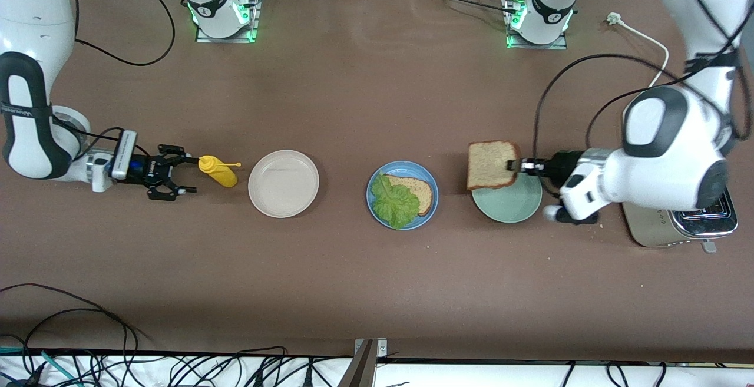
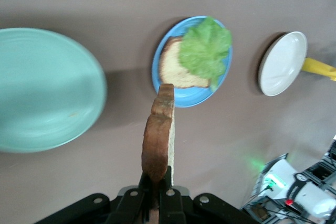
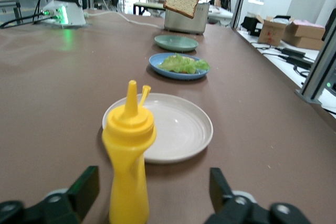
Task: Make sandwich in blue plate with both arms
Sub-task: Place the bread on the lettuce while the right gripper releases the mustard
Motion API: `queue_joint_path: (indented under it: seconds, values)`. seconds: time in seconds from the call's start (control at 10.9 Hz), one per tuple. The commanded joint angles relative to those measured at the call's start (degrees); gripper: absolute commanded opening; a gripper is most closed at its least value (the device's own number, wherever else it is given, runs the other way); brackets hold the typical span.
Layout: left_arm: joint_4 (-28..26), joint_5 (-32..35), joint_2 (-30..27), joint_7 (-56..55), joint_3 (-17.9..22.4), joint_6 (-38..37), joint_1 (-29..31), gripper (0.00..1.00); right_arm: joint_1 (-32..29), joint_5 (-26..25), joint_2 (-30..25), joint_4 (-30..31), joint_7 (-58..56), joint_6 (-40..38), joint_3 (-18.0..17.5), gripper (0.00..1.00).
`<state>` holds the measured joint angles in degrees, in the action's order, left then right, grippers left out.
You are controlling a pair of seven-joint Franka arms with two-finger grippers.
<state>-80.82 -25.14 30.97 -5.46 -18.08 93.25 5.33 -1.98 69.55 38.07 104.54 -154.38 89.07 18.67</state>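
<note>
brown wholemeal bread with a darker crust, the top slice [image 1: 492,165] of the sandwich, is held up in the air on edge, its broad face turned toward the front camera and its crust edge gripped by the left gripper [image 1: 513,165], whose fingers are clamped tight on it. the slice is seen over the rim of the round pale green plate [image 1: 508,204], on the side toward the round shallow blue plate [image 1: 402,195]. the left arm is held high over the table, so that the gripper points steeply down, tilted toward the right arm's end.

on the blue plate a second brown bread slice [image 1: 419,191] lies flat, with a crinkly green lettuce leaf [image 1: 396,201] spread over the part of it toward the beige-white plate.

the right gripper [image 1: 177,174] is held low at the right arm's end of the table, its fingers spread wide apart on either side of an upright yellow plastic squeeze bottle [image 1: 217,170], no contact with the bottle being seen. the bottle stands just beside a round beige-white plate [image 1: 283,183]. a silver metal toaster [image 1: 683,226] stands at the left arm's end.
</note>
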Motion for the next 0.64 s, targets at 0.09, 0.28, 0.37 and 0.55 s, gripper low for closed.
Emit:
queue_joint_path:
  seconds: [0.09,0.28,0.37,0.55]
  values:
    - [1.19,-9.83,6.54,-0.87,1.38,12.36,-9.17,0.0,-0.66,-11.44,-7.99,0.05,18.45,1.1,3.21,1.0]
    - [2.15,-10.81,9.7,-0.96,1.38,19.3,-12.43,0.0,-0.22,-17.14,-12.03,-0.04,30.57,2.42,3.39,1.0]
    - [2.16,-12.73,11.11,-0.87,1.38,23.43,-13.84,0.0,0.66,-19.6,-14.23,-0.04,37.42,3.64,3.39,1.0]
    - [2.16,-13.71,13.05,-0.52,1.99,27.41,-16.04,0.0,1.54,-26.01,-19.14,-0.04,53.75,6.02,2.44,1.0]
